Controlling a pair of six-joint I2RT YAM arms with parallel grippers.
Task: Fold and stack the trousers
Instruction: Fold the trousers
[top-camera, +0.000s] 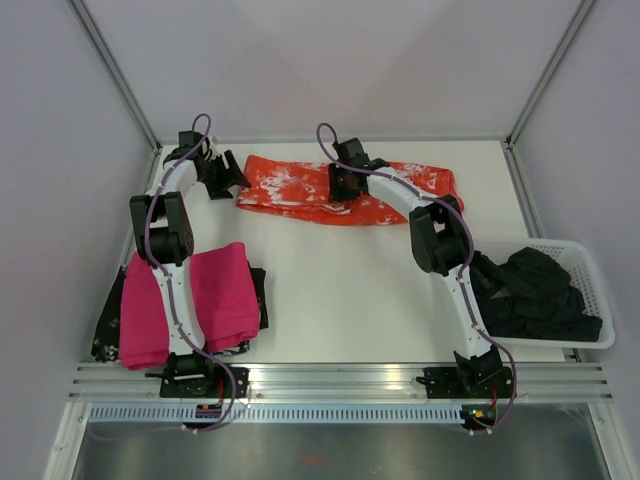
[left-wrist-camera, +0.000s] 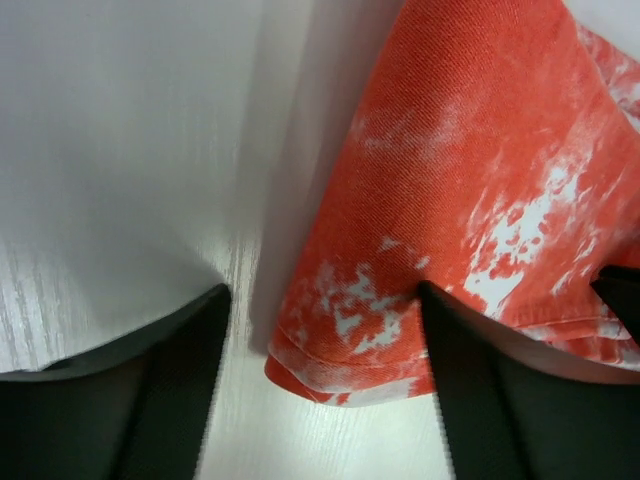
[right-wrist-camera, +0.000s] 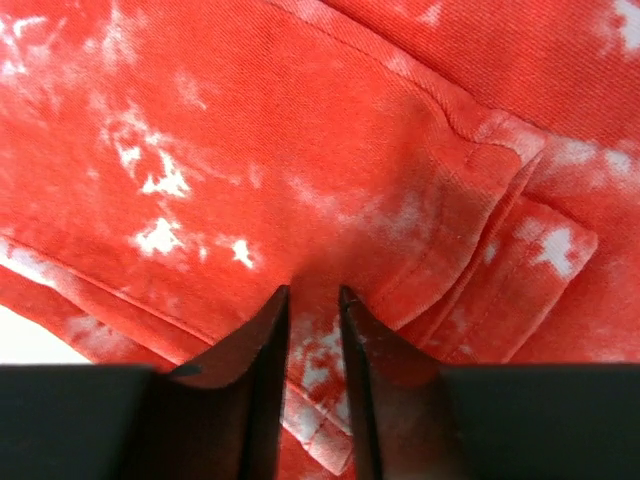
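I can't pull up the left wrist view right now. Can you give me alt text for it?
The left gripper is open wide over the end of the orange-red, white-blotched trousers, with one hem corner lying between its dark fingers. The cloth fills the right half of the view; bare white table fills the left.

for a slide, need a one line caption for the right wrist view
Right gripper slightly open over the orange-red, white-blotched trousers just below a stitched seam.
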